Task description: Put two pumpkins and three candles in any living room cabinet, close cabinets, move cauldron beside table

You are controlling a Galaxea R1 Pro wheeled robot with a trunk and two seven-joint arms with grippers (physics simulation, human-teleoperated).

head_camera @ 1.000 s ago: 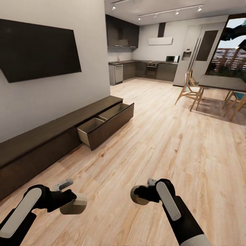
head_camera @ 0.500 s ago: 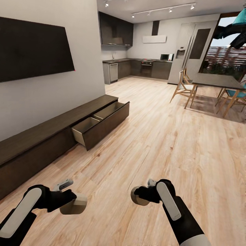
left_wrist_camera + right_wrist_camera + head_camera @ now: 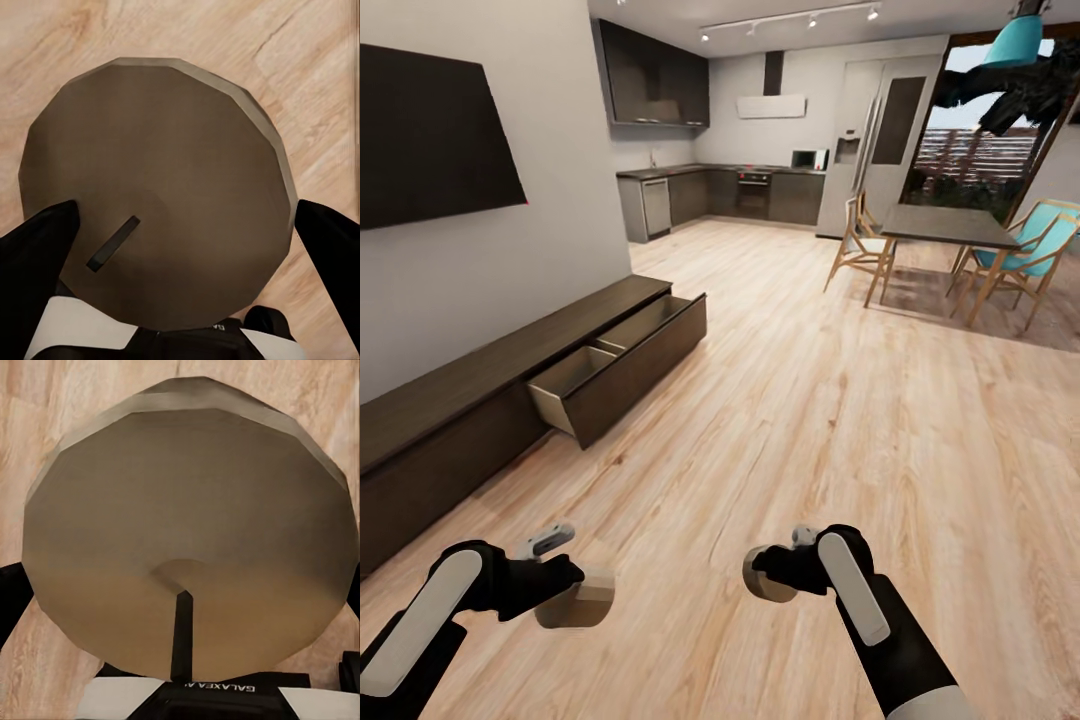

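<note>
Grey-tan wax fills both grippers. The left gripper (image 3: 582,596) is at about 7 o'clock in the head view and pinches a stubby candle (image 3: 576,600) between its two fingers; in the left wrist view the candle's flat round end (image 3: 154,191) with a short dark wick sits between the black fingers (image 3: 34,247), which touch its sides. The right gripper (image 3: 760,572) is at about 5 o'clock and is pressed onto a second candle (image 3: 763,575); in the right wrist view this candle (image 3: 191,540) covers most of the picture, with a dark wick running toward the gripper body.

Both arms hang above the light wood floor (image 3: 830,400), not touching it.

The long dark brown cabinet (image 3: 480,400) stands along the white wall at about 9 to 10 o'clock, well apart from the grippers. One drawer (image 3: 615,365) at its far end is pulled out, and its pale inside shows two compartments; I cannot tell if something lies in them.

At about 1 o'clock, far away, a dining table (image 3: 940,225) stands with wooden chairs (image 3: 855,245) around it. A black screen (image 3: 430,135) hangs on the wall above the cabinet.
</note>
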